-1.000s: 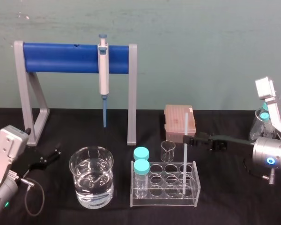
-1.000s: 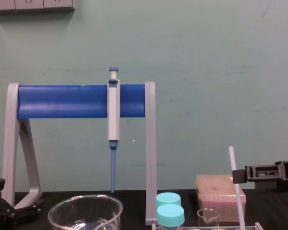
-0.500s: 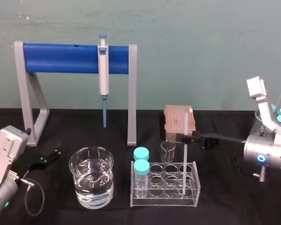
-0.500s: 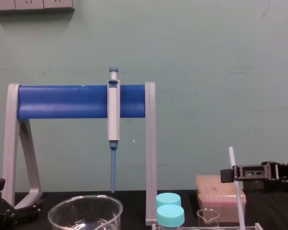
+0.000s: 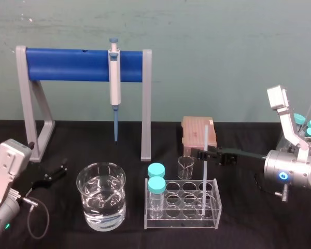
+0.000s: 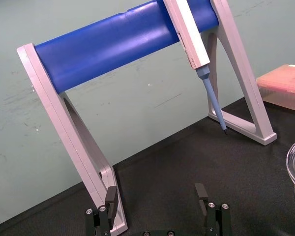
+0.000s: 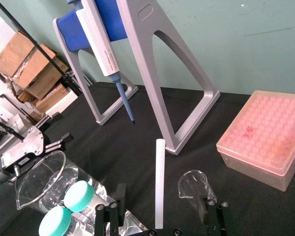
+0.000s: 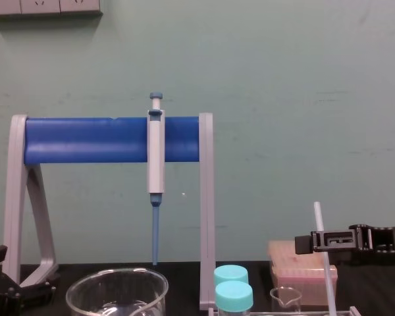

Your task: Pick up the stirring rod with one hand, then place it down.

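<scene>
Translucent white, the stirring rod (image 5: 204,171) stands upright in the clear rack (image 5: 181,221), lower centre-right of your head view. Your right gripper (image 5: 203,155) reaches in level from the right edge. Your right wrist view adds that its jaws are spread, with the rod between them and touching neither. Your left gripper (image 5: 52,175) rests at lower left, jaws apart.

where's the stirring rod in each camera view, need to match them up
head view: stirring rod stands in the tube rack, right of centre, at the right gripper tips.
chest view: lower right, crossing that gripper.
right wrist view: bottom centre, between open fingers.
left wrist view: parked left gripper faces the pipette.
shared landmark: that hanging pipette.
</scene>
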